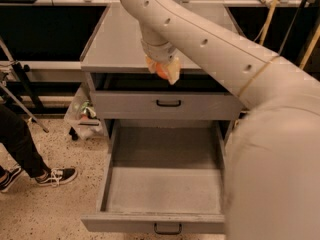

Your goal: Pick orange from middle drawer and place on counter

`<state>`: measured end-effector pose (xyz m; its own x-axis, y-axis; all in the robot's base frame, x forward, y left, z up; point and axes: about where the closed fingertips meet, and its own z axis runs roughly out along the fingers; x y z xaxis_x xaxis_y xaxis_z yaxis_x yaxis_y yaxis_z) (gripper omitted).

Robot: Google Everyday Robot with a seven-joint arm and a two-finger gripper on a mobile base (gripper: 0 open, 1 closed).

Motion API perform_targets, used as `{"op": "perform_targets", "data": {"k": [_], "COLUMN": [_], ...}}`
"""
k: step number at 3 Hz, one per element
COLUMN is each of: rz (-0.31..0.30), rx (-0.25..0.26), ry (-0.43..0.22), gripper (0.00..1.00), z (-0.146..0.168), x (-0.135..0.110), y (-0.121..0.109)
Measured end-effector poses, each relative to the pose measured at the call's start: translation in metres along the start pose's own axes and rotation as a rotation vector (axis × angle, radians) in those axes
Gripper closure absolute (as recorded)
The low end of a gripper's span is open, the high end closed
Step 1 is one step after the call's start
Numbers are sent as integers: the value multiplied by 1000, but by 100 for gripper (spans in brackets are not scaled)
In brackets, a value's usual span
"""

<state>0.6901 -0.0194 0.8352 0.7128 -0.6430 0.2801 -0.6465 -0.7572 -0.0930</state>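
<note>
One orange (159,73) held in our gripper (163,70) at the front edge of the counter (112,39).
From the camera view, we see the fingers clamped on the fruit, just over the counter's front lip. Below, the middle drawer (165,191) stands pulled wide out, and the shallower drawer (145,106) sits between it and the counter. A shoe (57,175) rests on the floor at left.
</note>
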Motion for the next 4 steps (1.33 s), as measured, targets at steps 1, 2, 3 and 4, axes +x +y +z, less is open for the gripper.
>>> {"op": "perform_targets", "data": {"k": [1,2,3,4], "rz": [-91,-242,-464,-468], "rx": [-44,-60,-55,-54], "ry": [178,256,204,201], "gripper": [100,100,100,81], "z": [-11,-13,26,19], "x": [51,50,-10,-9], "y": [-49,-120,-203,-205]}}
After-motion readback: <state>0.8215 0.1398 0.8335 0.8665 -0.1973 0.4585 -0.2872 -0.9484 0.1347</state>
